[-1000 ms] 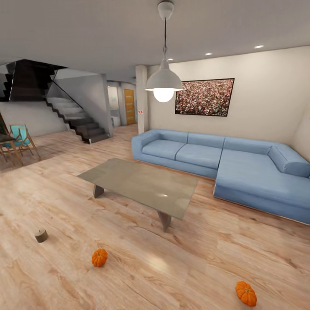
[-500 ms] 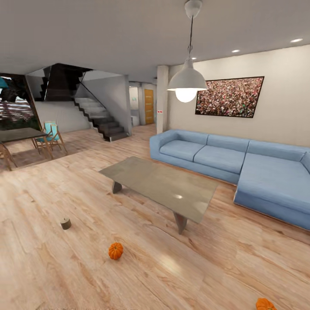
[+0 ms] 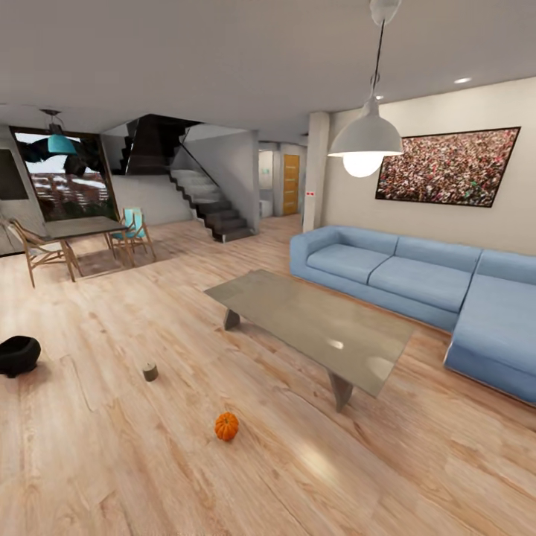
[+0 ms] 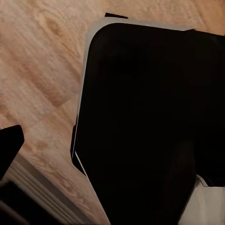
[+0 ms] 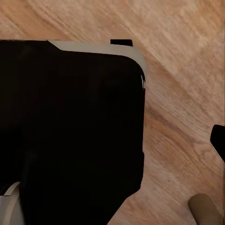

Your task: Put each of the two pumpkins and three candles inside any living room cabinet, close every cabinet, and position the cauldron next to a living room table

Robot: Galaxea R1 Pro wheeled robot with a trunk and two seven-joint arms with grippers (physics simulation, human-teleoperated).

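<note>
From the head view we see one pumpkin (image 3: 226,426) on the plank floor (image 3: 112,461), just in front of the glass-topped coffee table (image 3: 313,327). A candle (image 3: 150,371) sits to its left; the black cauldron (image 3: 18,354) lies well apart from the table. We cannot tell either gripper's state.

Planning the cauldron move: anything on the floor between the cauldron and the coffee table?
In the head view, the cauldron sits on the floor at the far left, well apart from the table. One candle stands on the planks roughly between them. The pumpkin lies nearer the camera, off that line. Nothing else visible blocks the way.
</note>
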